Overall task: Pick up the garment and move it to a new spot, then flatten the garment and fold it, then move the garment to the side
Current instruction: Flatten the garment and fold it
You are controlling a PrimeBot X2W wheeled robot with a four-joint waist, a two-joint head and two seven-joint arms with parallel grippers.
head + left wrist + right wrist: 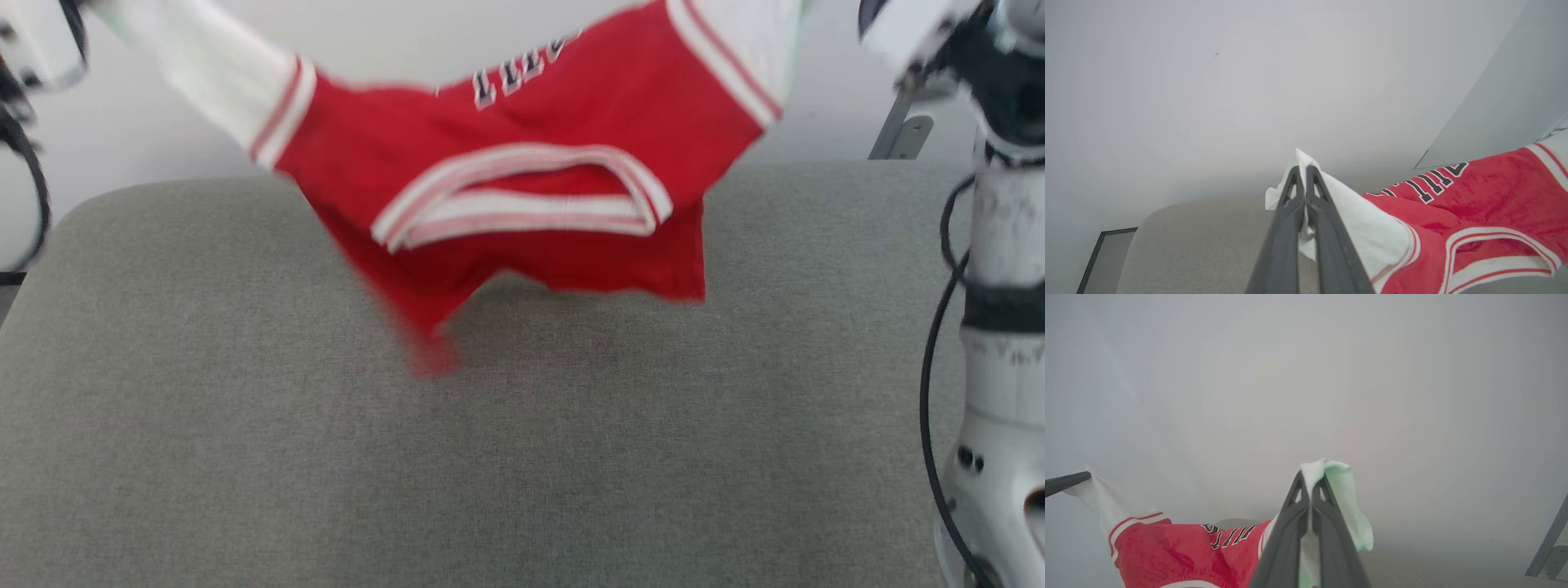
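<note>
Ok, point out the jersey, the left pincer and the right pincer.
jersey (571,118): head view, red chest panel.
left pincer (1303,172): left wrist view, midway between fingertips.
right pincer (1311,480): right wrist view, midway between fingertips.

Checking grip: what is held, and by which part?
Both hold the red jersey: left gripper and right gripper each pinch a white fabric end.

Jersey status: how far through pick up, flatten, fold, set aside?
Done: the pickup. The red jersey hangs stretched between the left gripper and the right gripper, each shut on a white end of it. In hand: the carry, over the grey cushion; the head view's blur suggests it is mid-move. Left: laying it down, flattening, folding and moving it aside. Nothing is folded yet.
</note>
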